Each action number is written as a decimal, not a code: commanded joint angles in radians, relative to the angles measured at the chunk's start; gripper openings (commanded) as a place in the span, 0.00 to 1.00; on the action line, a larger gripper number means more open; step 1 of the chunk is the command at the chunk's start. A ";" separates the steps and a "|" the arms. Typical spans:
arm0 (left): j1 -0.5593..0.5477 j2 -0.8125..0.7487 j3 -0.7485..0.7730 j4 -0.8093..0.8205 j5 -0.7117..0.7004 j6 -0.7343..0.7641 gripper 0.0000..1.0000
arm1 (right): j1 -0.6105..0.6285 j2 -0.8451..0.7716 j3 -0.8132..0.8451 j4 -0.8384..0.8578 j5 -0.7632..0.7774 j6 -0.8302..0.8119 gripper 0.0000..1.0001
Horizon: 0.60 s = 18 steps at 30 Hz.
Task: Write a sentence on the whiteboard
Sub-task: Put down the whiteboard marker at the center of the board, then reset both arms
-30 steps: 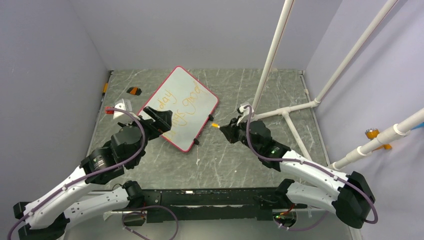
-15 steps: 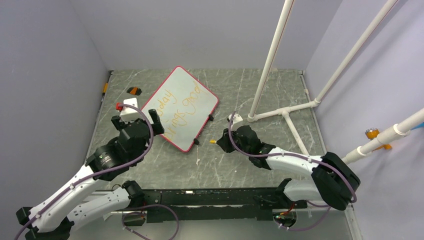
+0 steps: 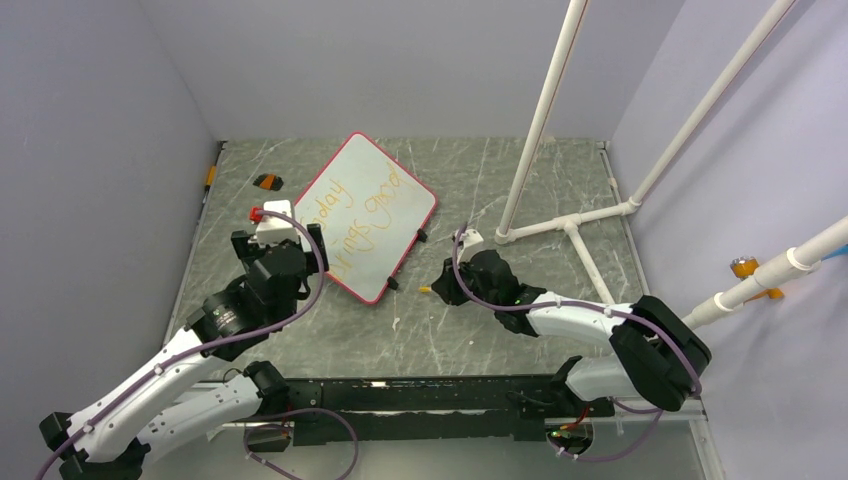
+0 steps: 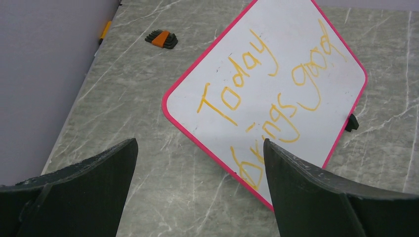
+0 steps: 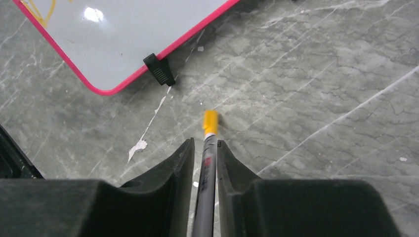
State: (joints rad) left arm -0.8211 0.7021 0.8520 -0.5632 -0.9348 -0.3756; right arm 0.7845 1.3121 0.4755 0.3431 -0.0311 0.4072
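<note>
The whiteboard (image 3: 397,240) lies flat and turned diagonally on the grey table, with a red-pink frame. The orange sentence (image 3: 362,218) reads "Today brings good" in two lines. The left wrist view shows the board (image 4: 326,113) and the sentence (image 4: 257,94) clearly. My left gripper (image 3: 278,238) is open and empty, just off the board's near-left edge (image 4: 200,143). My right gripper (image 3: 440,288) is opening around a marker (image 5: 207,163). Its orange tip (image 5: 210,122) points at the bare table, right of the board's near corner (image 5: 113,44). Whether the tip touches the table does not show.
Two black clips (image 3: 421,237) (image 5: 159,69) sit on the board's right long edge. A small black-and-orange object (image 3: 267,181) (image 4: 161,38) lies at the back left. An orange stick (image 4: 104,30) lies by the left wall. A white pipe frame (image 3: 570,225) stands at the right.
My left gripper has drawn back off the board's left corner toward the near side, now open. My right gripper has moved nearer and lower with the marker.
</note>
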 commanded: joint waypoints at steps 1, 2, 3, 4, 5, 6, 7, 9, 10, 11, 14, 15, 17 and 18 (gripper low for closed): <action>0.006 -0.012 -0.006 0.042 -0.021 0.044 0.99 | -0.009 -0.020 -0.002 0.011 0.020 0.001 0.29; 0.005 -0.012 -0.005 0.042 -0.019 0.045 0.99 | -0.009 -0.027 -0.002 0.000 0.025 0.000 0.34; 0.005 -0.012 -0.005 0.042 -0.019 0.046 0.99 | -0.010 -0.034 0.000 -0.013 0.028 -0.001 0.39; 0.005 -0.011 -0.005 0.041 -0.021 0.044 0.99 | -0.011 -0.045 0.001 -0.025 0.029 -0.003 0.43; 0.005 -0.012 -0.004 0.039 -0.021 0.044 0.99 | -0.011 -0.056 0.004 -0.041 0.049 -0.005 0.47; 0.005 -0.011 -0.004 0.038 -0.022 0.043 1.00 | -0.012 -0.070 0.005 -0.055 0.063 -0.006 0.51; 0.006 -0.012 -0.005 0.038 -0.020 0.044 0.99 | -0.014 -0.082 0.010 -0.075 0.075 -0.008 0.54; 0.006 -0.012 -0.007 0.037 -0.018 0.047 0.99 | -0.014 -0.116 0.021 -0.118 0.105 -0.014 0.61; 0.005 -0.012 -0.008 0.037 -0.017 0.047 0.99 | -0.014 -0.135 0.030 -0.143 0.119 -0.019 0.65; 0.005 -0.012 -0.007 0.037 -0.016 0.049 0.99 | -0.014 -0.155 0.041 -0.168 0.130 -0.026 0.67; 0.006 -0.011 -0.006 0.035 -0.022 0.052 0.99 | -0.015 -0.212 0.080 -0.249 0.154 -0.048 0.79; 0.006 -0.012 -0.006 0.034 -0.026 0.053 0.99 | -0.015 -0.233 0.096 -0.277 0.157 -0.056 0.79; 0.005 -0.013 -0.002 0.032 -0.032 0.061 1.00 | -0.014 -0.268 0.137 -0.333 0.155 -0.070 0.80; 0.005 -0.015 0.001 0.033 -0.030 0.069 1.00 | -0.014 -0.284 0.155 -0.363 0.151 -0.075 0.81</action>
State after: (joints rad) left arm -0.8211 0.7017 0.8455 -0.5571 -0.9413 -0.3397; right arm 0.7734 1.0996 0.5293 0.0879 0.0887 0.3733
